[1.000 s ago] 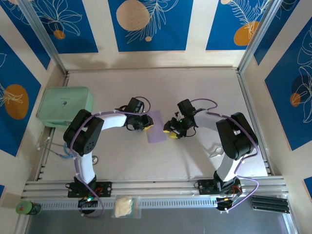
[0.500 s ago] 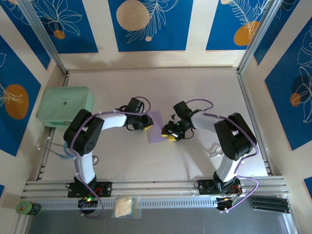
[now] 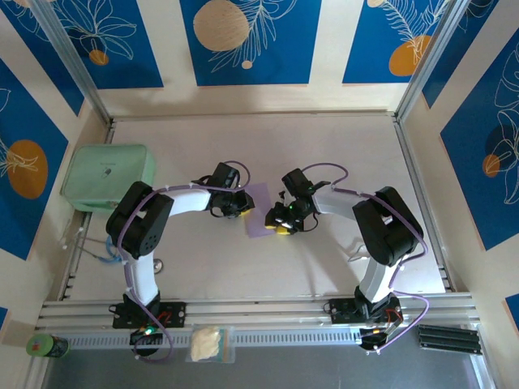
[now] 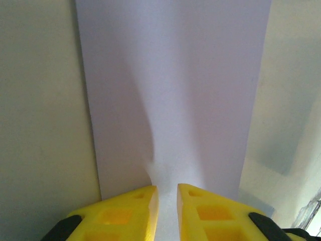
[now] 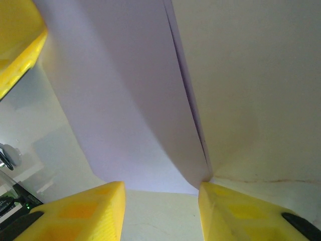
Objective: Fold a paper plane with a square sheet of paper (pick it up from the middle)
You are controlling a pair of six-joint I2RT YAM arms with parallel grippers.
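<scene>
Within the last 1 second the right gripper (image 3: 281,224) slid left to the square sheet of paper (image 3: 261,207) lying mid-table, its jaws apart at the sheet's lifted right edge, while the left gripper (image 3: 241,207) narrowed at the opposite edge, perhaps starting a pinch.

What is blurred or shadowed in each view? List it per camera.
Left wrist: yellow fingers soft up close, a grey shadow running down the lilac sheet. Right wrist: fingers blurred, grey shadow on the table at left. Top external: sharp, evenly lit, soft shadows beside the arms.
</scene>
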